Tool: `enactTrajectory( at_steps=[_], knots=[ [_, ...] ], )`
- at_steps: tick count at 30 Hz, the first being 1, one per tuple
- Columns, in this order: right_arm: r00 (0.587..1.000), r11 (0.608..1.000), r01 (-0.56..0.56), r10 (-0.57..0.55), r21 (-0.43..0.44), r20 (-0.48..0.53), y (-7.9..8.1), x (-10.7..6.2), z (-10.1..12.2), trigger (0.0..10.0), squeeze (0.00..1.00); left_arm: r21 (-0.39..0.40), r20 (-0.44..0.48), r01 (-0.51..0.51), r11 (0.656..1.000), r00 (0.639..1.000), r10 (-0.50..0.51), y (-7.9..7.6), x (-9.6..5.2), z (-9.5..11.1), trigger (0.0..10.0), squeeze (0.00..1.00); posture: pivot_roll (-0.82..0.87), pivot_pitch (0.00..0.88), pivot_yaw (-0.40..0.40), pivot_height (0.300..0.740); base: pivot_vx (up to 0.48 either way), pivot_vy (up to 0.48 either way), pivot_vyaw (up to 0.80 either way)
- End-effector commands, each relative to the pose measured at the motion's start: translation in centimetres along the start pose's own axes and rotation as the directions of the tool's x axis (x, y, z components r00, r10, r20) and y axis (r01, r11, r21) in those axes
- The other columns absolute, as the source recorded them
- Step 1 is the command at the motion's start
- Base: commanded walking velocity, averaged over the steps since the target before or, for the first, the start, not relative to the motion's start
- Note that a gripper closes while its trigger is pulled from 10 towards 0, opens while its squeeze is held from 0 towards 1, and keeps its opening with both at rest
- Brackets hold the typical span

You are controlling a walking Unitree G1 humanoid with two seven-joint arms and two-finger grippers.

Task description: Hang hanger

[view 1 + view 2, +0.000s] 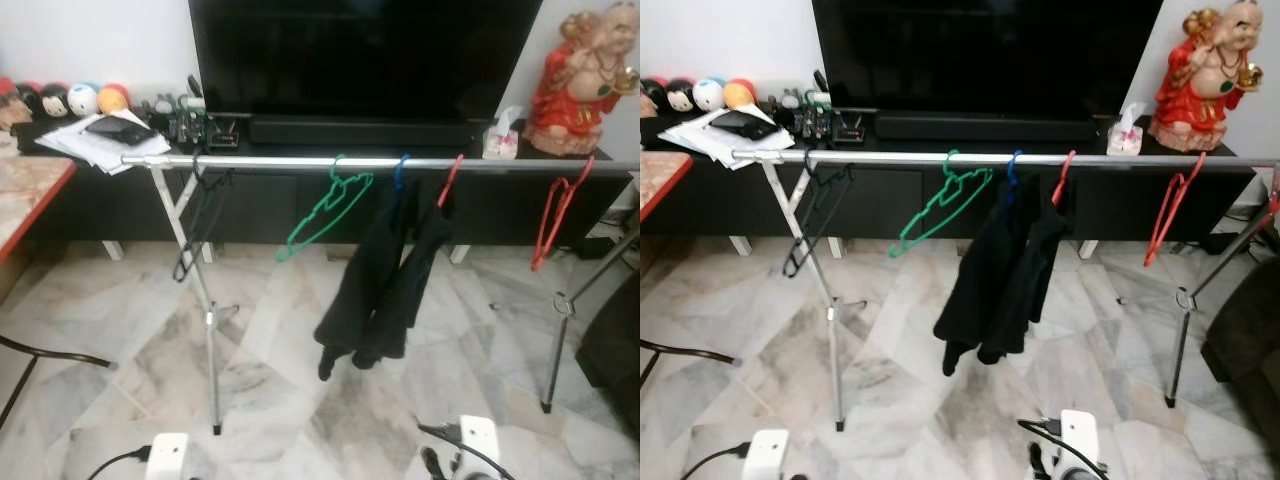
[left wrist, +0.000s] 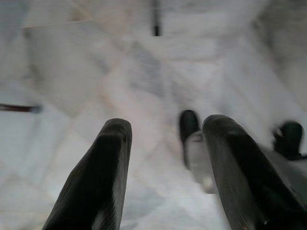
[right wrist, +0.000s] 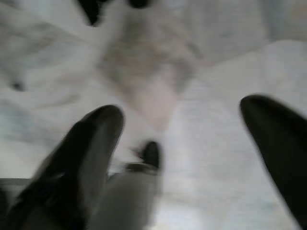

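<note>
Green hanger (image 1: 325, 207) far from end effectors

You see a rail (image 1: 300, 162) of shiny smooth metal on bright metal legs (image 1: 207, 310). The green hanger (image 1: 325, 210) and red hanger (image 1: 555, 212) look like glossy plastic; the black garment (image 1: 385, 275) is matt cloth. The floor (image 1: 270, 380) is polished marble with a soft sheen. The far-right figurine (image 1: 580, 75) is glossy glazed. The TV (image 1: 360, 55) screen is glossy black.
</note>
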State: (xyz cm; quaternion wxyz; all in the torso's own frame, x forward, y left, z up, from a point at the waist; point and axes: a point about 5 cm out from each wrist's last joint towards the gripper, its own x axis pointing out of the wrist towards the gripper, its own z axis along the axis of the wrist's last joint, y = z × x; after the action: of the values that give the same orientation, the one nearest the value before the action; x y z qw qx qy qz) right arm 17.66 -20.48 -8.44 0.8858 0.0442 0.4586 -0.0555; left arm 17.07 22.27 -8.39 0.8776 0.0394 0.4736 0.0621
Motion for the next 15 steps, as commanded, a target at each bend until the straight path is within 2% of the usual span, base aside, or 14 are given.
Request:
enactTrajectory(
  at_steps=[1,9,13,15],
  knots=[
    [0.999,0.999,0.031,-0.031,0.011,-0.007,-1.11,-0.2,-0.3,10.0,0.0,0.008,0.005,0.026,1.0,1.0,-0.026,-0.98,0.09,0.27,10.0,0.0,-0.09,0.0,-0.023,0.74,0.0,0.0,0.0],
    [0.999,0.999,0.033,-0.033,0.015,0.011,-1.14,-0.22,-0.2,10.0,0.0,-0.012,0.01,0.034,0.999,0.999,-0.034,-1.07,0.09,0.33,10.0,0.0,-0.09,0.0,-0.024,0.74,0.0,0.0,0.0],
    [0.998,0.999,0.037,-0.037,0.007,0.044,-1.18,-0.24,0.1,10.0,0.0,-0.011,0.009,0.037,0.999,0.999,-0.037,-1.14,0.09,0.31,10.0,0.0,-0.09,0.0,-0.026,0.74,0.0,0.0,0.0],
    [0.994,0.999,0.042,-0.043,0.013,0.099,-1.2,-0.29,0.57,10.0,0.0,-0.001,0.016,0.044,0.999,0.999,-0.044,-1.21,0.09,0.38,10.0,0.0,-0.09,0.0,-0.025,0.74,0.0,0.0,0.0]
  ],
)
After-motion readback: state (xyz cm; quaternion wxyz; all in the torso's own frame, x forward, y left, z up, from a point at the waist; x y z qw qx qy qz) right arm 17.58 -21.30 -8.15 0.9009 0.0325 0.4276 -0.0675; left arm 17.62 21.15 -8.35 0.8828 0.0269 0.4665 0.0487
